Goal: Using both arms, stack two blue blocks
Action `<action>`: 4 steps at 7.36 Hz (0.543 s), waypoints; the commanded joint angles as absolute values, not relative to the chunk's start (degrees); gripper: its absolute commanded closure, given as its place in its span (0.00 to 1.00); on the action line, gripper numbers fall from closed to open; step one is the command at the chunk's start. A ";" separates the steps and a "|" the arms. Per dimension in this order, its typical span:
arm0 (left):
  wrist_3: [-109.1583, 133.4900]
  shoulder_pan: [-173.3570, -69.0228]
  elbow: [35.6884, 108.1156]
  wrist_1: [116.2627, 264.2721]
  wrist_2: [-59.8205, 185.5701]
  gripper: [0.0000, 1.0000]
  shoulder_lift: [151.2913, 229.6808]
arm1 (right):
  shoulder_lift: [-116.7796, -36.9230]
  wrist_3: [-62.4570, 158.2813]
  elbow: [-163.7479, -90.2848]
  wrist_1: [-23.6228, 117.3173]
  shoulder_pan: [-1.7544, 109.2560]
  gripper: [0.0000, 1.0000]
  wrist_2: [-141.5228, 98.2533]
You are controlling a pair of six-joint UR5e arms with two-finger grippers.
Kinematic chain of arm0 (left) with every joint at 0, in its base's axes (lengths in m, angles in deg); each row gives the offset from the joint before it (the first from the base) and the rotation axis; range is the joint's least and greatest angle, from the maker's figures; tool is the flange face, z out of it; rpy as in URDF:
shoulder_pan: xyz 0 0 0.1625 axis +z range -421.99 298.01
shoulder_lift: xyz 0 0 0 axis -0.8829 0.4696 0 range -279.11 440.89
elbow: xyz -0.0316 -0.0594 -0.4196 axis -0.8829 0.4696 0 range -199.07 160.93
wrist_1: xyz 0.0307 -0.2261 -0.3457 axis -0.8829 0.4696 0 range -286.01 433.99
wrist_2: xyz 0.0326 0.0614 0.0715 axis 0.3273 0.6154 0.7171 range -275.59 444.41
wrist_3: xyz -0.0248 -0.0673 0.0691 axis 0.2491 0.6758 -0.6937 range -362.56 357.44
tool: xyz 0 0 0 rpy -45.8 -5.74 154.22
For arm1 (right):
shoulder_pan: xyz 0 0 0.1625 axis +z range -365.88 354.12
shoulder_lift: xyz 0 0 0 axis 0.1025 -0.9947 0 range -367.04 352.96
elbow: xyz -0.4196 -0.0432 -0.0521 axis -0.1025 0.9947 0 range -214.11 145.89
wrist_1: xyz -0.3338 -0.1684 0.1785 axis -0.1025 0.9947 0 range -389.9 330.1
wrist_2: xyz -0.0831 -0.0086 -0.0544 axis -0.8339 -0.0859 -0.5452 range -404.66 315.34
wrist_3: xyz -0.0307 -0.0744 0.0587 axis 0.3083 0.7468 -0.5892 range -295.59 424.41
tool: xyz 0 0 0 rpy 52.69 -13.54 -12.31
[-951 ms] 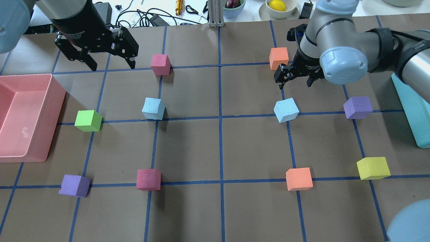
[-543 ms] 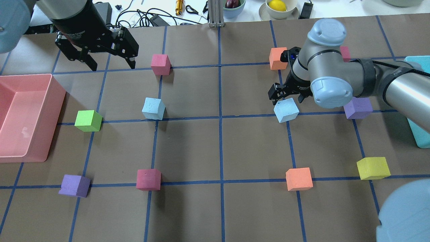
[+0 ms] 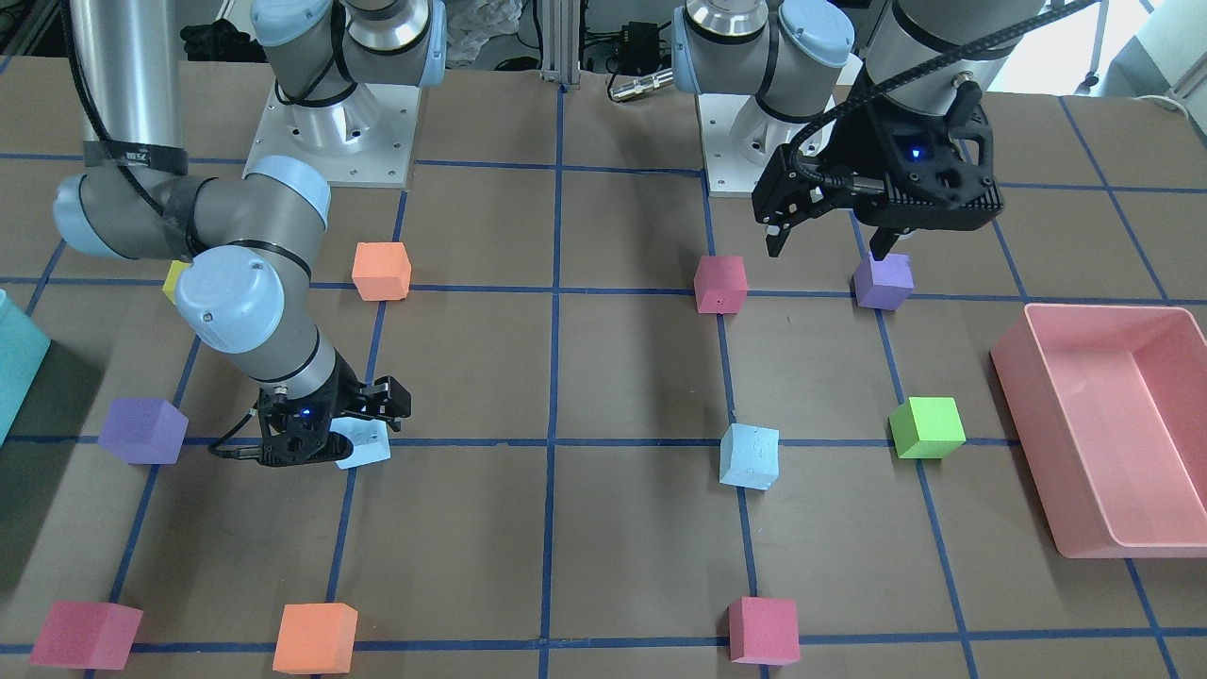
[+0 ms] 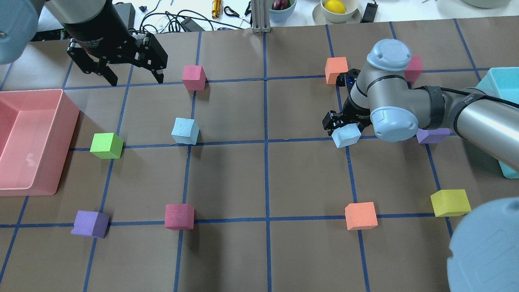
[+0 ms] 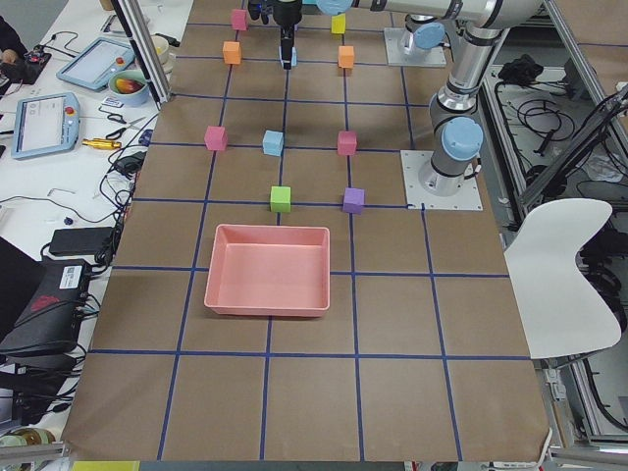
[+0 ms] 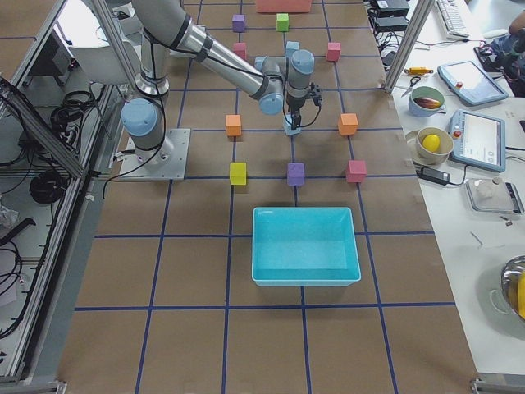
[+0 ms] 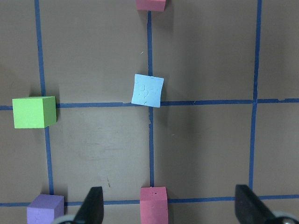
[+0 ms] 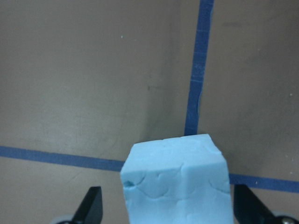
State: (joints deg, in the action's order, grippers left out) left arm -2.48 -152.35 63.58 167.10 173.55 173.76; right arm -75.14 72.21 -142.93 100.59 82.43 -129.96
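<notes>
The right gripper (image 8: 170,205) is open. The right wrist view shows its fingers on either side of one blue block (image 8: 177,182) with gaps; in the overhead view the right arm (image 4: 389,109) hides this. The block sits on the counter (image 4: 284,182) at a tape crossing. The left gripper (image 4: 134,78) is open, raised and empty. The second blue block (image 4: 185,131) lies well apart. Lettering on the left gripper's body is unreadable.

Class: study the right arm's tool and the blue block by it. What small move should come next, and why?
Probably close the right tool: its open fingers sit either side of the blue block, with gaps showing, so nothing grips it yet.
</notes>
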 commanded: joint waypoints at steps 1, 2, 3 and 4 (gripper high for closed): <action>-2.48 -152.35 63.72 167.15 173.70 0.00 174.05 | -73.49 75.81 -143.09 104.30 82.36 0.69 -130.35; -2.48 -152.35 63.73 167.24 173.70 0.00 174.06 | -73.49 76.62 -142.92 104.22 82.36 1.00 -130.52; -2.39 -152.35 64.60 167.15 173.70 0.00 174.06 | -74.10 76.02 -142.05 103.35 82.27 1.00 -131.48; -2.21 -152.35 66.17 167.07 173.70 0.00 173.27 | -74.54 73.58 -140.30 101.52 82.62 1.00 -132.01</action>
State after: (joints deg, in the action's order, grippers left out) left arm -2.38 -152.34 64.67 167.15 173.70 173.85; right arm -74.02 75.43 -141.98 103.16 82.38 -131.23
